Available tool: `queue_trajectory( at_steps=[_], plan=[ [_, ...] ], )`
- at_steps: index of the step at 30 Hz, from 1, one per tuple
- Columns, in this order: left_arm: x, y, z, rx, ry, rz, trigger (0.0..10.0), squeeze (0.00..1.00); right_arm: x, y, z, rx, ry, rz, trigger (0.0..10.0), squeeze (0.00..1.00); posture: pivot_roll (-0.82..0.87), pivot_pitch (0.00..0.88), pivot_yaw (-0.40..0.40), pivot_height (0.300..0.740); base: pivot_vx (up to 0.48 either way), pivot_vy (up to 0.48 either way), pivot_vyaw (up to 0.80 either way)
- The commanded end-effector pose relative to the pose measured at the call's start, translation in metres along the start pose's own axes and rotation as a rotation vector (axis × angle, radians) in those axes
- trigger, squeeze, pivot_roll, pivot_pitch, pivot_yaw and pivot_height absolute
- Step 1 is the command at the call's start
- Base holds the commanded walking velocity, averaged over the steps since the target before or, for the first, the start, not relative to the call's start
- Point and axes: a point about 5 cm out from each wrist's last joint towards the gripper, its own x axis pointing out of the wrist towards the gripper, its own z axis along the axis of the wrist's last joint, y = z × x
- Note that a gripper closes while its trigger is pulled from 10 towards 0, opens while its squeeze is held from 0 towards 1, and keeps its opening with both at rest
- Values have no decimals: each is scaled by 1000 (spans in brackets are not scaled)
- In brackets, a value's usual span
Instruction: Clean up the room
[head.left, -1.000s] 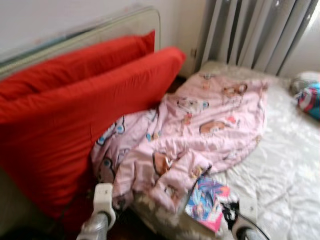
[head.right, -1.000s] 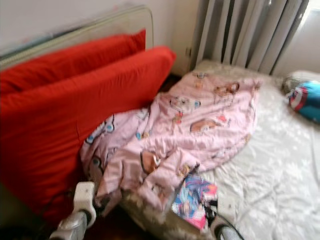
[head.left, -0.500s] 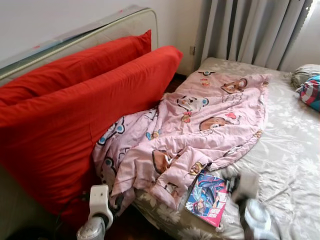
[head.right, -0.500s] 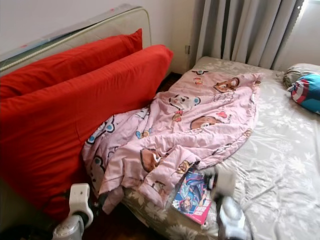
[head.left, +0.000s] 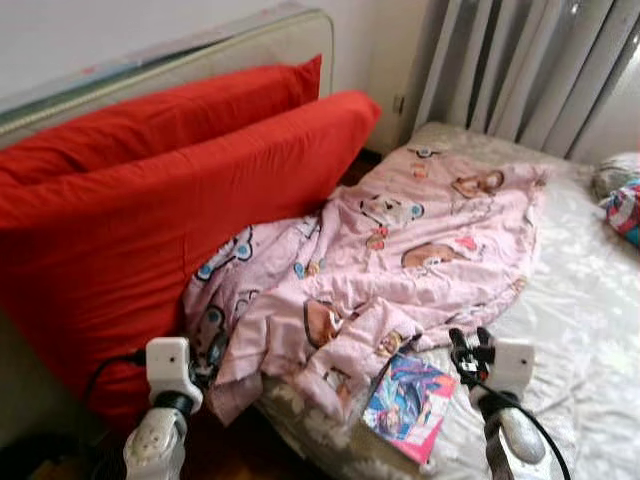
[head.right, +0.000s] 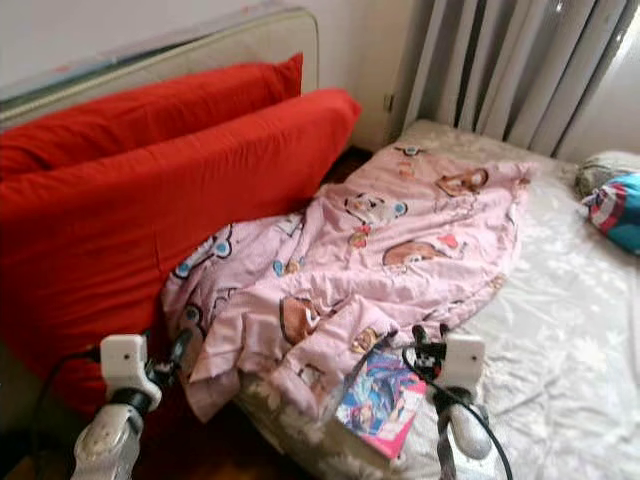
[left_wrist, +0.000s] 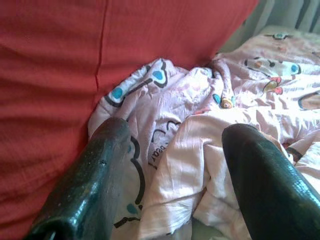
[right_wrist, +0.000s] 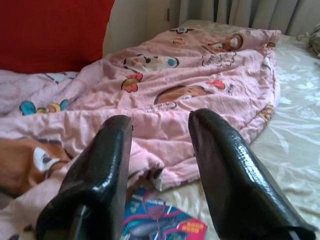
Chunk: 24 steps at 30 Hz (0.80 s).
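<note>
You see two red cushions upper left, one pink blanket and one book at centre; both tools, left tool and right tool, are released.

At lower left and lower right, two silver forearms end in white boxy wrist blocks, each trailing a thin black cable. The left claw and right claw have thick, glossy black, finely pebbled fingers.

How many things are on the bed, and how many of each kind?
Grey-green pillow: 1
Pink cartoon blanket: 1
Colourful book: 1
Blue and red pillow: 1
Total: 4
</note>
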Motion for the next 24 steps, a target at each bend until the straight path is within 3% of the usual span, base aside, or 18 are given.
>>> queue_trajectory(
  at_steps=[1,9,15,24],
  plan=[
    [-4,5,2,-4,-18,18,10000,0,-2,3,0,-2,-10,5,10000,0,-1,0,-62,740,0,0,0],
    [-9,20,6,-9,-24,89,10000,0,-4,13,-5,-31,26,53,10000,0,20,0,-60,740,0,0,0],
    [-14,30,9,2,-19,97,10000,0,-10,16,-11,-26,52,50,10000,0,15,0,-56,700,0,0,0],
    [-13,24,7,12,6,67,10000,0,-10,11,-12,-6,50,2,10000,0,9,0,-30,651,0,0,0]
  ],
)
